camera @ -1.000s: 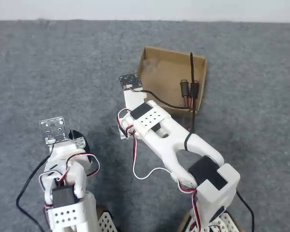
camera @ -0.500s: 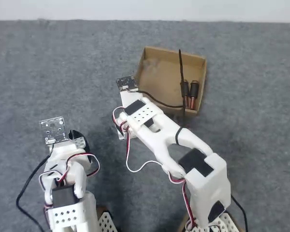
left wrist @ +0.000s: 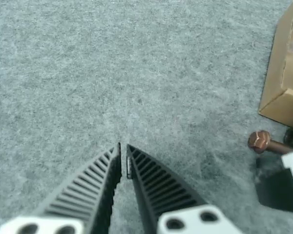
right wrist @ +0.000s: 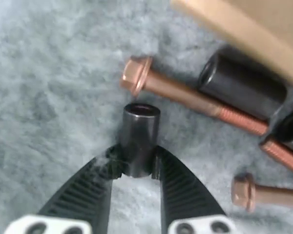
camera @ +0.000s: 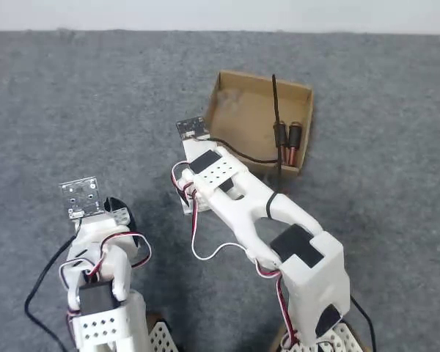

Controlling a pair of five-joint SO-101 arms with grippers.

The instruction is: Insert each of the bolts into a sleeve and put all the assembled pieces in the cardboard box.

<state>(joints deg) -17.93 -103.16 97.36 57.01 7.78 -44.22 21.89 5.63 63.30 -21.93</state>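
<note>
- Cardboard box (camera: 242, 117) holds two assembled pieces (camera: 294, 136) (against one wall).
- Left gripper (left wrist: 123, 147): almost closed, empty.
- Right gripper (right wrist: 136, 165) clamps a sleeve (right wrist: 139, 131) by one end; it could pivot and slip.
- Loose bolt (right wrist: 178, 93) just beside could get knocked away.

The tabletop (camera: 73, 95) is covered in grey, short-napped, mottled carpet; it spreads out on every side of the left claw (left wrist: 123, 146) and lies beneath the right claw (right wrist: 136, 165); well beyond both claws, a pale strip of wall (camera: 220, 15) borders its far edge.
</note>
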